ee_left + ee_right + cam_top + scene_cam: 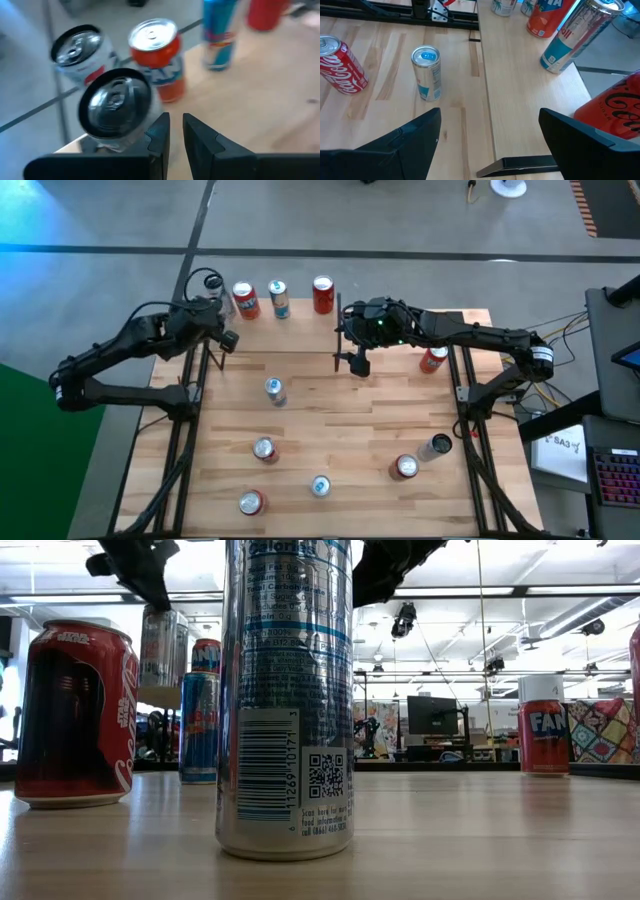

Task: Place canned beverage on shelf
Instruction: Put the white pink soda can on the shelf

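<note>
The shelf is a raised light board along the table's far side. On its left part stand two silver cans, an orange can, a slim blue can and a red can. My left gripper is shut, close beside the nearer silver can at the shelf's left corner. My right gripper hangs open over the shelf's near edge with nothing between its fingers. My left gripper has its shut fingers right beside the nearer silver can's side. I cannot tell whether it touches the can. The can stands upright on the shelf's corner.
On the table below stand a slim silver-blue can, red cans, a blue-topped can and a dark can. A red-white can stands near the right arm. Black frame bars run along both table sides.
</note>
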`<state>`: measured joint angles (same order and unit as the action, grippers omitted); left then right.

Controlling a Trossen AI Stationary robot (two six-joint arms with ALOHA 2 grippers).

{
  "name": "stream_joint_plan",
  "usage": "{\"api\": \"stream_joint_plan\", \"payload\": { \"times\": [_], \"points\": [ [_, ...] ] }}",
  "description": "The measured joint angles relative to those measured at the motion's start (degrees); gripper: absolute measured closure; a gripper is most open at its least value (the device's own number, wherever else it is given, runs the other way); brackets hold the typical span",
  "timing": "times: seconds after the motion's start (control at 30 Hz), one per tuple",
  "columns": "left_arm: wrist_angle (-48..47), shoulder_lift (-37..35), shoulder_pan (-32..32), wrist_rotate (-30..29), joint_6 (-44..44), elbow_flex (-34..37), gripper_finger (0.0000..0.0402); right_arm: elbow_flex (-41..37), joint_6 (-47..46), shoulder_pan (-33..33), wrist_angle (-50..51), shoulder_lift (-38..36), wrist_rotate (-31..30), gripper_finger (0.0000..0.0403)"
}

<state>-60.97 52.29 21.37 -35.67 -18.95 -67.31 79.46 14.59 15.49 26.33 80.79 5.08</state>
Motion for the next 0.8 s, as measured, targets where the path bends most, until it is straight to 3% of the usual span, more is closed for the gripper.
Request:
{"api": "stream_joint_plan", "payload": {
  "times": [0.17,0.23,0.43,0.8],
  "points": [
    [-1.85,-2.7,-0.07,20.47,5.18,0.02,0.0365,0.0,-0.37,0.0,0.02,0.0,0.0,0.0077],
    [-4.77,-2.95,-0.11,22.96,5.48,0.76,0.0365,0.0,-0.54,-0.03,0.12,0.0,0.0,0.0077],
    [-10.36,-2.15,0.07,10.83,2.69,2.03,0.0365,0.0,-0.52,-0.39,0.33,0.0,0.0,0.0077],
    [-8.59,-1.59,0.28,1.56,2.96,2.03,0.0365,0.0,-0.54,-0.37,0.26,0.0,-0.02,0.0077]
  ]
}}
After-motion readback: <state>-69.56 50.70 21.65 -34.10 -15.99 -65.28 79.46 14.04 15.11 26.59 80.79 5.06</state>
